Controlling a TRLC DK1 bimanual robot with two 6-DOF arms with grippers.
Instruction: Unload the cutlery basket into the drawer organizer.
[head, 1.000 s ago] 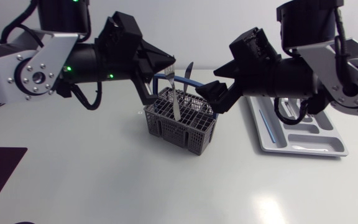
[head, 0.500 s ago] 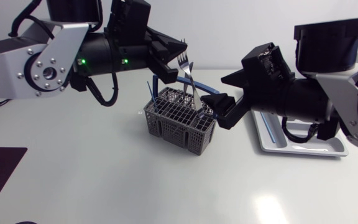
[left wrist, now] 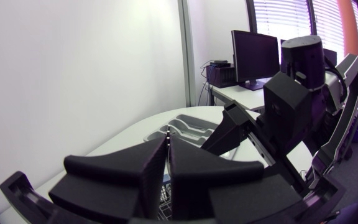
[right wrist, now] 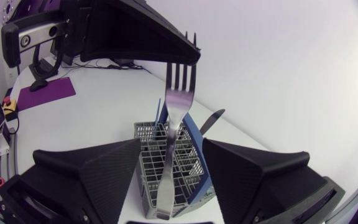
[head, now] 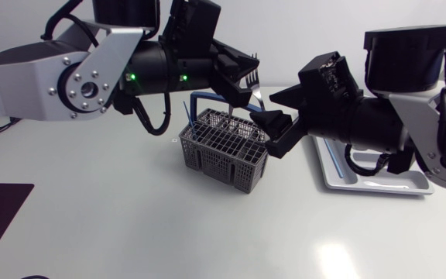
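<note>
fork (right wrist: 178, 115) hanging upright over the cutlery basket (right wrist: 145, 129) — tines clamped in the left gripper (right wrist: 190, 55) — its handle between the spread, non-touching fingers of the right gripper (right wrist: 171, 149).

Fork (right wrist: 178, 106): polished metal, glossy, mirror-like. Cutlery basket (head: 223, 159): grey plastic mesh, matt; handle (right wrist: 196, 152) blue plastic. Drawer organizer (head: 374, 186): light grey plastic, smooth. Table (head: 130, 225): white, smooth, faint sheen.

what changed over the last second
The left gripper held the fork above the basket and carried it right; its handle now hangs between the fingers of the open right gripper. The basket and organizer stayed put.
</note>
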